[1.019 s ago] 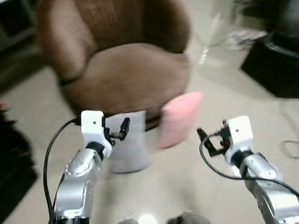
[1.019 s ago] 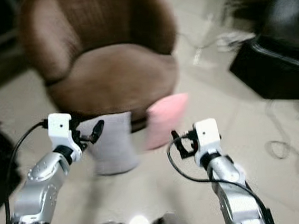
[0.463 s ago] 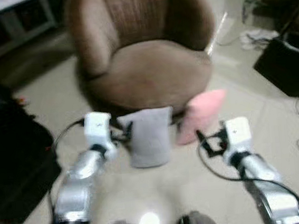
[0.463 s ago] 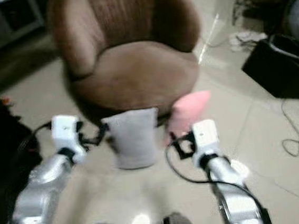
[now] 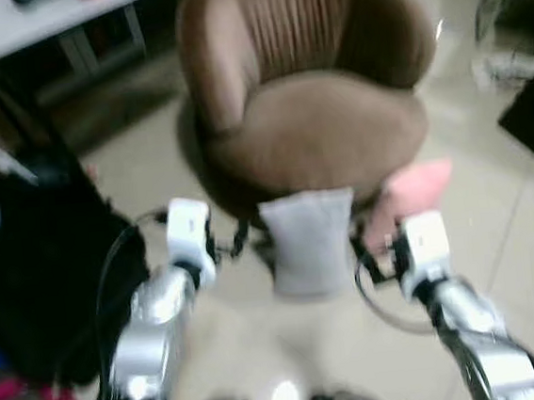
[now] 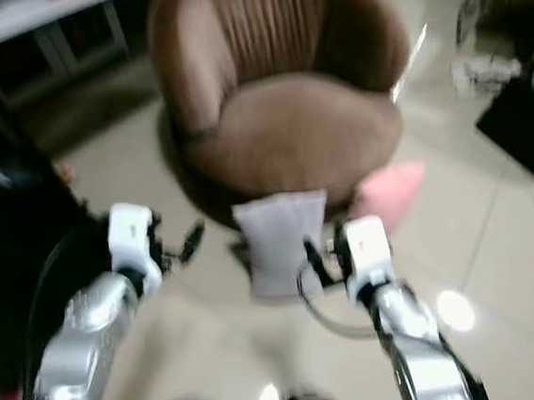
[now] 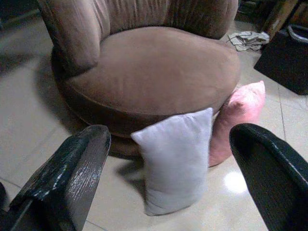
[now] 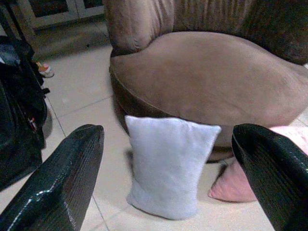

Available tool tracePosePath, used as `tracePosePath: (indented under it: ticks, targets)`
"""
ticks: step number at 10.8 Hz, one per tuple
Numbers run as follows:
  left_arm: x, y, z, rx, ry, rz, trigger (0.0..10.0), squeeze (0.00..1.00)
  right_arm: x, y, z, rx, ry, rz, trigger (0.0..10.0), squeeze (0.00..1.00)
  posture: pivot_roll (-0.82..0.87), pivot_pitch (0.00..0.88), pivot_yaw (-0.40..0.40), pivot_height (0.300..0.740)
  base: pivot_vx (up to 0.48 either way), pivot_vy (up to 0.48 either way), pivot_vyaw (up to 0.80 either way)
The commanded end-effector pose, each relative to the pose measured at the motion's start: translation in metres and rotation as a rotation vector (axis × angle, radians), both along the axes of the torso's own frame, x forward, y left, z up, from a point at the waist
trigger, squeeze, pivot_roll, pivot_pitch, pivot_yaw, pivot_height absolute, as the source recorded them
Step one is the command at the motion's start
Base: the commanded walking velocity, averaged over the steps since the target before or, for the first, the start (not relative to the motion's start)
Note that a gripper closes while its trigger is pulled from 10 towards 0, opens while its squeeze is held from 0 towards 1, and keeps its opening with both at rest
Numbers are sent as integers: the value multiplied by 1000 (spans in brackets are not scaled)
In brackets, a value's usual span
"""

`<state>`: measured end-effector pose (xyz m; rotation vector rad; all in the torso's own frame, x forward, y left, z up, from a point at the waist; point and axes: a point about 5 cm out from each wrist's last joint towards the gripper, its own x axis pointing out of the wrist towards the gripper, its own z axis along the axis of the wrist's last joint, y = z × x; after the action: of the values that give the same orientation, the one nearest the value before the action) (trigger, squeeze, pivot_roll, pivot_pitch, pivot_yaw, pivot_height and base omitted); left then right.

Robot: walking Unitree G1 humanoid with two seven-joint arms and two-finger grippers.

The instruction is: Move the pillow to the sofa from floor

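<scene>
**Both grippers open, pillows upright on floor at chair base**

Currently both sets of jaws stand wide apart with nothing between them. Left gripper [image 7: 168, 187] shows two black fingers [image 7: 67, 178] spread wide in the left wrist view, framing the pale grey rectangular fabric pillow [image 7: 175, 159]. Right gripper [image 8: 168, 183] also has its black fingers [image 8: 57, 178] spread wide, the same grey pillow sitting in the gap in the right wrist view. Neither gripper touches a pillow.

Head views are blurred. Left gripper [image 5: 238, 241] is held up to the left of the grey pillow [image 5: 309, 241]; right gripper [image 5: 367, 258] is held up just to its right.

Grey pillow stands upright on the glossy beige tiled floor [image 7: 29, 125], leaning against the front base of the round brown fabric tub armchair [image 7: 154, 67]. Pink fabric pillow [image 7: 240, 118] stands just beside it on the robot's right, also on the floor against the chair base; the two look to be touching or nearly so. Chair seat is bare.

Black bag [image 8: 19, 125] sits on the floor to the robot's left, well apart from the pillows. White table [image 5: 32, 24] stands behind it. Black box [image 7: 286, 60] rests on the floor to the right of the chair, crumpled white cloth [image 7: 248, 38] near it.
</scene>
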<state>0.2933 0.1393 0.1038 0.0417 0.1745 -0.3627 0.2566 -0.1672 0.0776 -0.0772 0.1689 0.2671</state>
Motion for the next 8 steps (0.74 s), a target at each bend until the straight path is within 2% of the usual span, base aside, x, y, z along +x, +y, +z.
tracePosePath:
  ticks: [1,4,6,8]
  targets:
    - [-1,3,-4,32,15,-2,10000,0,-1,0,0,-3,-2,-1,10000,0,41,169,-62,732,439,0,0]
    - [0,1,-4,54,4,-21,10000,0,-3,1,1,-5,-13,-2,10000,0,31,174,-59,732,437,0,0]
    - [-2,0,-8,94,8,-40,10000,0,-5,1,0,14,-4,-9,10000,0,29,179,-58,732,392,-270,0]
    - [-3,-1,-8,106,9,-42,10000,0,-6,1,0,27,2,-18,10000,0,30,185,-60,724,311,-362,-481]
